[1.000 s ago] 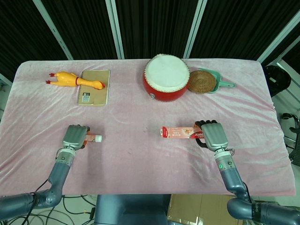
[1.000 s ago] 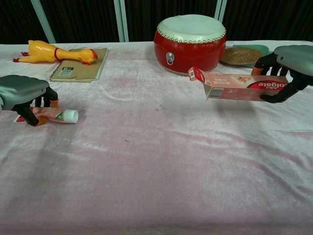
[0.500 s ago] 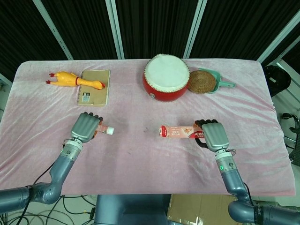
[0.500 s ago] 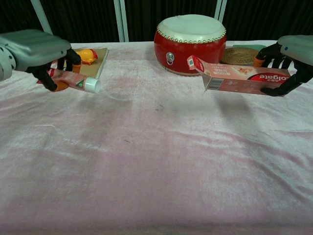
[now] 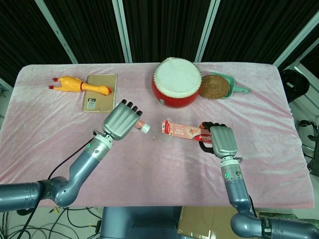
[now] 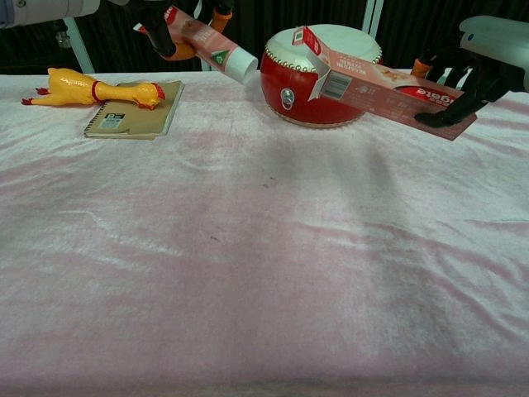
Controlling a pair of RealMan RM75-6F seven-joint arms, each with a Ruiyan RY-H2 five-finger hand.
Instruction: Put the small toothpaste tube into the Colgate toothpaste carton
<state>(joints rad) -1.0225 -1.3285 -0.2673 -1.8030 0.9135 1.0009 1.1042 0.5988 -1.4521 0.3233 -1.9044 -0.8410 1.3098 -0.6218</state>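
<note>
Covering table, pink cloth (image 5: 149, 164), black curtains (image 5: 159, 25)

Left robot hand (image 6: 178, 21) gripping toothpaste tube (image 6: 211, 44) high up, white cap tilted down toward carton (image 6: 384, 83). Right robot hand (image 6: 475, 66) holding carton slanted, open flap facing tube, apart. Behind: red drum (image 6: 322, 70), rubber chicken (image 6: 91, 89) on notebook (image 6: 132, 120), pink tabletop (image 6: 264, 265).

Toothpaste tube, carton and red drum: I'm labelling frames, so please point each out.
toothpaste tube (image 6: 216, 49), chest view, on its pink body near the white cap.
carton (image 6: 388, 88), chest view, on the middle of its long side.
red drum (image 5: 177, 79), head view, on its white drumhead.
</note>
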